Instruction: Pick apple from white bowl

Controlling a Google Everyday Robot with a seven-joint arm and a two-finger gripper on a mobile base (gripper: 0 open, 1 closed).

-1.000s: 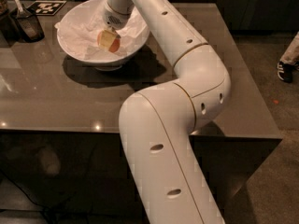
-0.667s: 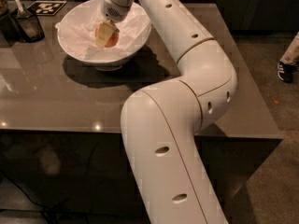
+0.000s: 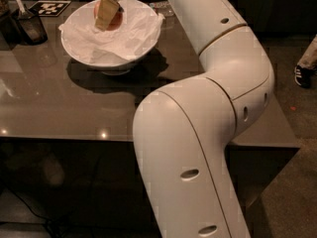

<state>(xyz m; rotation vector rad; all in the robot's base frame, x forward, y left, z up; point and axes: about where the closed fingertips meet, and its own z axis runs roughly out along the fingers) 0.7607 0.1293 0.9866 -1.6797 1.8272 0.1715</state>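
The white bowl [image 3: 106, 58], lined with crumpled white paper, stands on the grey table at the upper left. My gripper [image 3: 108, 13] hangs over the bowl's back part, its tan fingers [image 3: 105, 14] closed around the orange-red apple [image 3: 116, 20]. The apple is held above the paper lining, partly hidden by the front finger. My white arm runs from the gripper down the right side of the view.
A dark square container [image 3: 28, 25] with a utensil stands at the far left of the table [image 3: 59, 108]. A black-and-white marker tag [image 3: 48, 7] lies to the left of the bowl. A person's shoe [image 3: 303, 76] shows on the floor at the right.
My gripper has risen with the apple in it, lifting the apple from the bowl's middle to above its back part. The bowl has stayed in place.
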